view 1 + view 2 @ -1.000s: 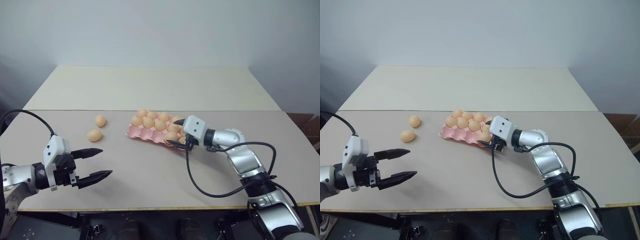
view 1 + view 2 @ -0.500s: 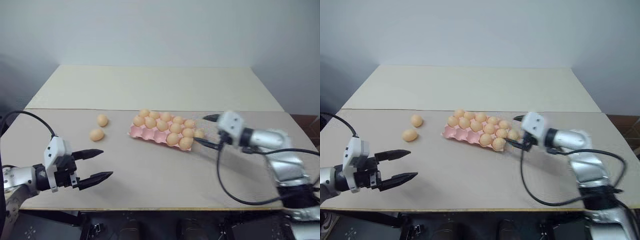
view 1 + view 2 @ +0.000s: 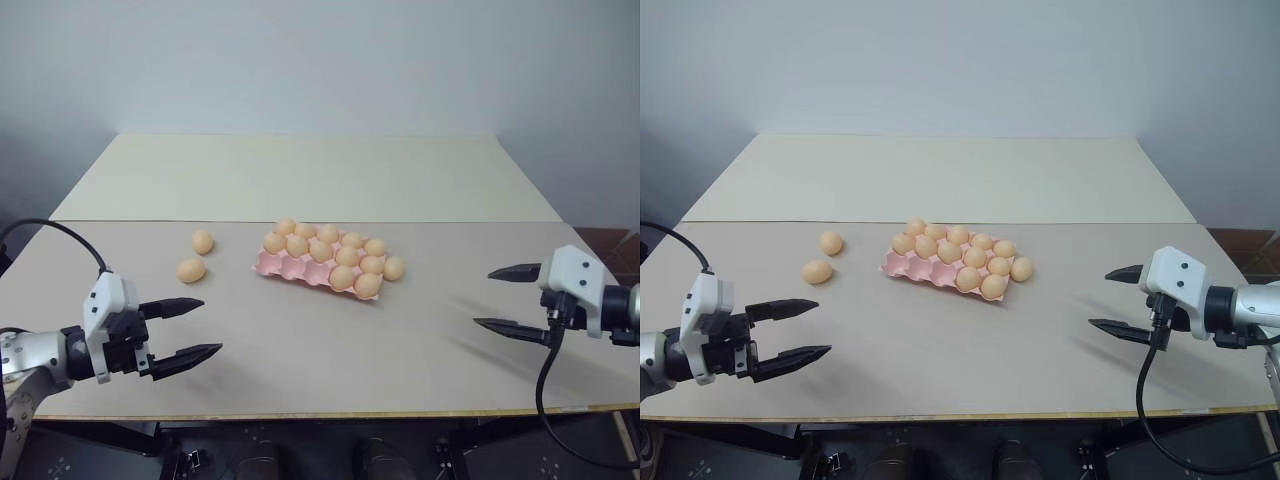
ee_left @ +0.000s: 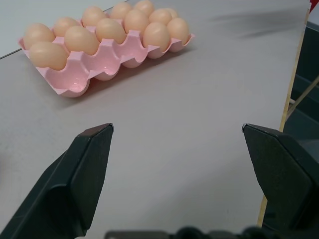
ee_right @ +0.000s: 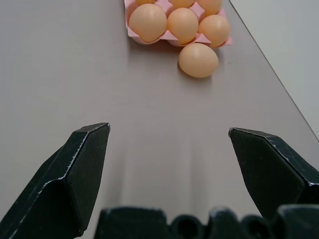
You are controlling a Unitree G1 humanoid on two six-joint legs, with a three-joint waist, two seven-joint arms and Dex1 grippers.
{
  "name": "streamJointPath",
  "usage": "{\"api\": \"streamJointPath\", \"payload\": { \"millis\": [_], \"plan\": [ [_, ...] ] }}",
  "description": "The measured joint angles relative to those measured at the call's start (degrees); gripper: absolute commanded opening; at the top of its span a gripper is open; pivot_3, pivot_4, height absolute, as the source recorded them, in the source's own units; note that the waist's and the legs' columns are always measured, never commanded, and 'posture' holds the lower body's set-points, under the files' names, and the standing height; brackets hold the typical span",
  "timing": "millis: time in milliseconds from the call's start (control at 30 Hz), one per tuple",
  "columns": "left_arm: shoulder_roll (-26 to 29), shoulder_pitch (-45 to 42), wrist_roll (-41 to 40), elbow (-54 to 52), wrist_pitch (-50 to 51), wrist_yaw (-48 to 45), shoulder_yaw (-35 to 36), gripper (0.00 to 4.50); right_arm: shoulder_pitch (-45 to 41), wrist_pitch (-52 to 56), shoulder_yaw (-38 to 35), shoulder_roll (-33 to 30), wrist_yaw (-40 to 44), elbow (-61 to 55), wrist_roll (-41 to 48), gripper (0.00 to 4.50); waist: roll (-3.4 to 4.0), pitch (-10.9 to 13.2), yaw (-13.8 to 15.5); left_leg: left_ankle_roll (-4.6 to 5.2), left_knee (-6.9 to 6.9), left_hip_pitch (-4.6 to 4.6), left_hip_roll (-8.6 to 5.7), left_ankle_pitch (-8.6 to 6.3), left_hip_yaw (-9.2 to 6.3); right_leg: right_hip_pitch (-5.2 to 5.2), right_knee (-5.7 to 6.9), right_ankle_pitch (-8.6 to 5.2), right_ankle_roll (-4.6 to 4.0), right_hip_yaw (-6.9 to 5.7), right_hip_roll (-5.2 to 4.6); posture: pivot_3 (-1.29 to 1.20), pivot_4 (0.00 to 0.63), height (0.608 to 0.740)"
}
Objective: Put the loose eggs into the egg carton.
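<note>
Sitting mid-table, the egg carton (image 3: 322, 266) is nearly full; one loose egg (image 3: 394, 268) touches its three o'clock end, two loose eggs (image 3: 197, 256) lie at nine o'clock. Both the left gripper (image 3: 190, 329) and right gripper (image 3: 508, 299) gape wide, holding nothing. A bumped egg could roll away.

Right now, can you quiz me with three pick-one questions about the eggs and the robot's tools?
1. Where do the two eggs nearest the left tool lie?
A. left of the egg carton
B. inside it
C. right of it
2. What colour is the carton?
A. blue
B. pink
C. green
3. How are the left tool and the right tool?
A. shut
B. holding eggs
C. open, empty
Answers: 1 A, they sit off its left end. 2 B, its cups are pink. 3 C, both spread wide, nothing between.
</note>
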Motion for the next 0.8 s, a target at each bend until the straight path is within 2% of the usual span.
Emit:
{"api": "streamJointPath", "payload": {
  "millis": [300,433,633,800],
  "plan": [
    [0.0,-0.2,0.2,-0.1,0.0,0.4,0.0,4.50,0.5,0.5,0.3,0.0,-1.5,-1.3,0.9,4.46,0.00,0.0,0.3,0.00,-0.01,-0.09,-0.03,0.00,0.04,-0.03,-0.06,0.00,0.01,0.07,-0.01,0.00,0.150,0.740],
    [0.0,-0.7,0.2,-0.1,0.0,0.6,-0.2,4.50,-4.4,-0.5,4.8,2.3,-4.1,0.2,-1.0,4.46,-0.01,0.0,0.0,0.00,0.00,0.02,0.02,0.00,0.09,-0.02,-0.01,0.02,0.02,0.11,0.05,0.00,0.150,0.740],
    [0.0,-2.7,0.1,-0.2,0.3,0.9,-1.2,4.50,-18.7,-7.3,19.1,13.8,-10.6,14.1,-11.2,4.46,-0.03,0.0,-0.7,0.01,0.01,0.07,0.14,0.00,0.18,-0.07,0.02,0.12,-0.03,0.36,0.29,0.00,0.150,0.740],
    [0.1,-4.5,0.2,-0.2,0.5,1.2,-2.8,4.50,-25.3,-14.6,25.5,20.9,-15.7,27.1,-18.5,4.46,-0.03,0.0,-0.8,0.00,-0.03,-0.13,0.19,0.00,0.24,-0.20,-0.07,0.36,0.29,0.44,0.39,0.00,0.150,0.740]
  ]
}}
